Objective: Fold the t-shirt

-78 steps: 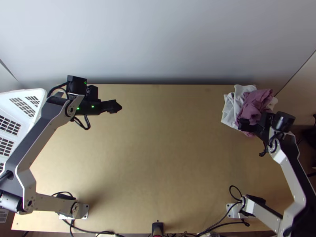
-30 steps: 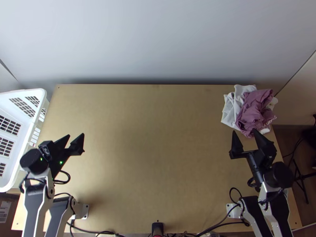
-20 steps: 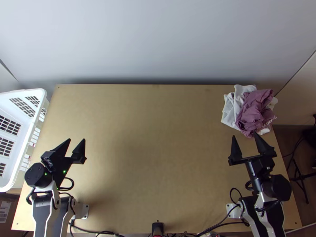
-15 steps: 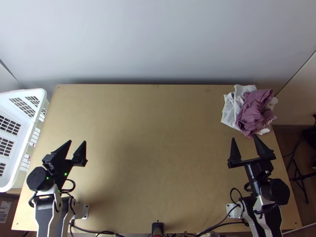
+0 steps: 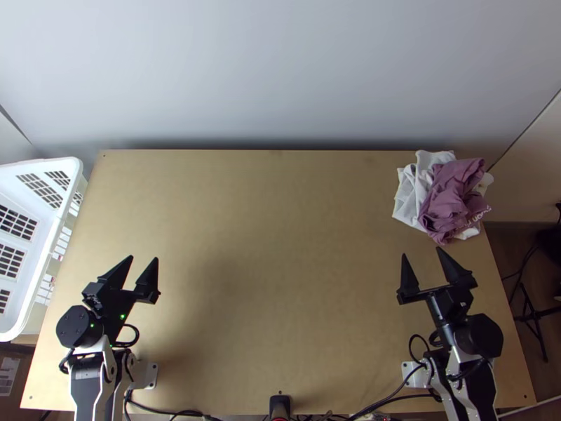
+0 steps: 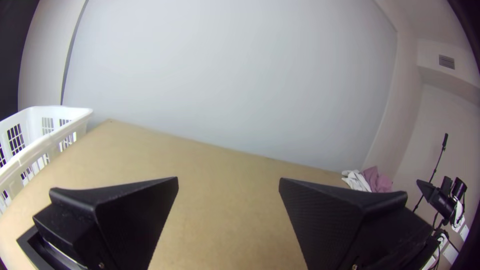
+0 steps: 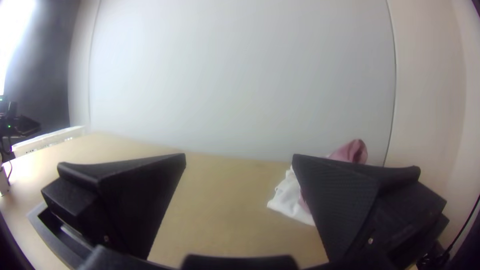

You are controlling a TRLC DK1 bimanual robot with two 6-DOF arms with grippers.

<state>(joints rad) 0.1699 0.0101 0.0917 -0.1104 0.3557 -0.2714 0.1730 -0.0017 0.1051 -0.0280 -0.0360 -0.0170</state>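
T-shirt (image 5: 454,193) bunched, purple, on wooden table (image 5: 280,245), pale wall (image 5: 280,70) behind

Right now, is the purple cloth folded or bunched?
Bunched: the purple cloth lies in irregular creases, partly over the white cloth, no flat, squared shape.

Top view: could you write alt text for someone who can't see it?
Bunched purple and white cloth lies at the table's far right corner; two open grippers point away from their bases, and a white basket stands at left.
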